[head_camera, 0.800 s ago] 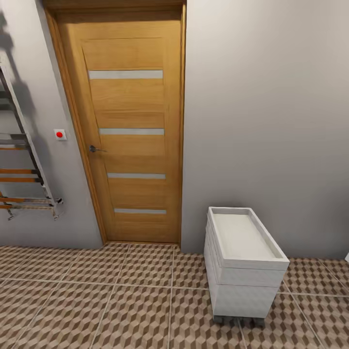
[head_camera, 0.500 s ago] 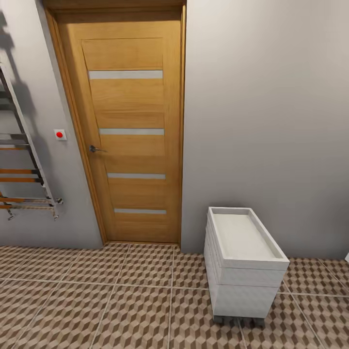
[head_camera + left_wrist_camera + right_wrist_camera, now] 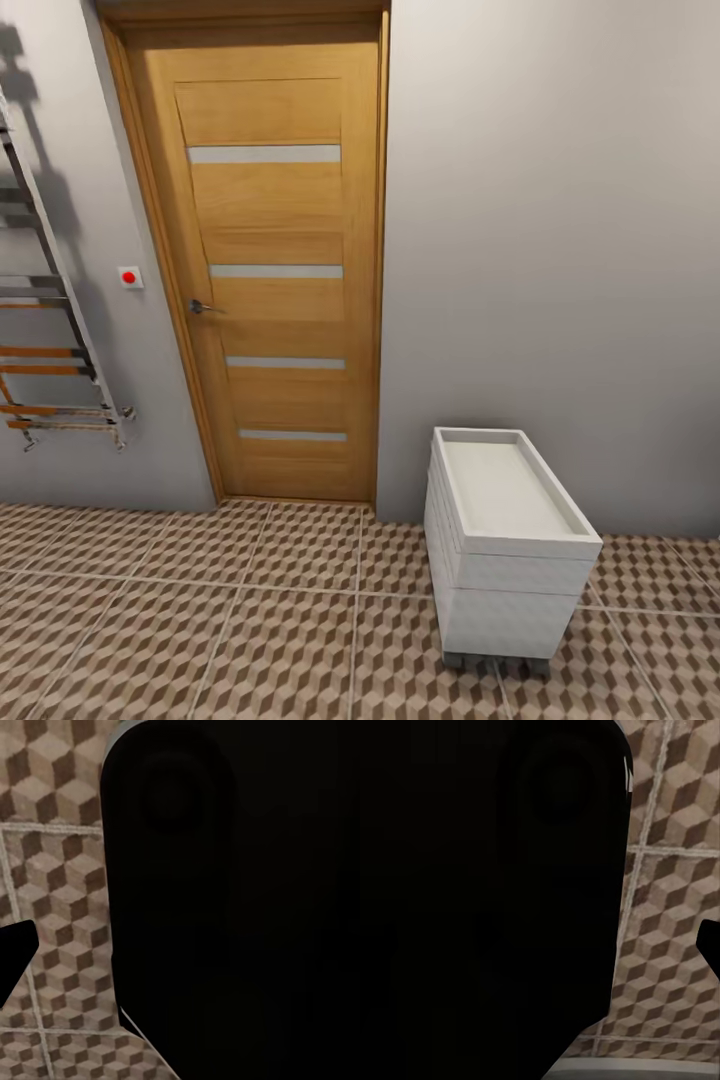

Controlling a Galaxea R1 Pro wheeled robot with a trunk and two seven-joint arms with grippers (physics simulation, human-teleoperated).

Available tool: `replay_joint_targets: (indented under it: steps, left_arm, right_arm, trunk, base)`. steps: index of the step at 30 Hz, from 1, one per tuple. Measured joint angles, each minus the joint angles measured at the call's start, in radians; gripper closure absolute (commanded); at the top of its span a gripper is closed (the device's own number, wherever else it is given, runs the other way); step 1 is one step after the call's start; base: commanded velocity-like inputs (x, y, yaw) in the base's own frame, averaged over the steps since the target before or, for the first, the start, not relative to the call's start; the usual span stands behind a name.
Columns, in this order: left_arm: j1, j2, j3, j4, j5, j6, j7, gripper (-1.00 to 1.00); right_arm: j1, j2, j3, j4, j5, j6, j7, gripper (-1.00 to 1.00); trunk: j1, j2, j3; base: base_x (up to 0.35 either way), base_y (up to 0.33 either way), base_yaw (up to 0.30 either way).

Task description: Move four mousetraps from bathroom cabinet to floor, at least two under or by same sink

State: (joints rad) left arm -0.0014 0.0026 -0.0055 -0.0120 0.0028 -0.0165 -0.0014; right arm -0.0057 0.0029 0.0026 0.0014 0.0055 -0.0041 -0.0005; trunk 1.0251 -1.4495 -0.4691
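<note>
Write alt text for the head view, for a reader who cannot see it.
A closed oak door with four pale horizontal strips stands in a plain grey wall. To its right a small white box unit on wheels sits on cube-pattern brown and beige floor tiles; a chrome ladder towel rail hangs at left.

Left wrist view: noted a broad black rounded shell (image 3: 240,907) of the machine's own bodywork close before the lens, with a faint circular recess near one end, and one black pointed left fingertip (image 3: 13,952) at the frame edge. Right wrist view: found the mirror arrangement, a black shell (image 3: 487,900) with the same faint ring and one right fingertip (image 3: 711,945) at the edge. Both wrists angled downward (opening of either jaw not determinable, second fingers out of frame).
</note>
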Motion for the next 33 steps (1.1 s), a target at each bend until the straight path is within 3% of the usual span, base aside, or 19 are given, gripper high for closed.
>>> replay_joint_targets:
  steps: [33]
  left_arm:
    - [0.0, -0.003, -0.001, -0.001, 0.0, 0.0, 0.0, -1.0]
  right_arm:
    - [0.0, 0.0, 0.0, 0.0, -0.001, 0.0, -0.001, -1.0]
  trunk:
    - [0.0, 0.0, 0.0]
  base:
    - [0.0, 0.0, 0.269]
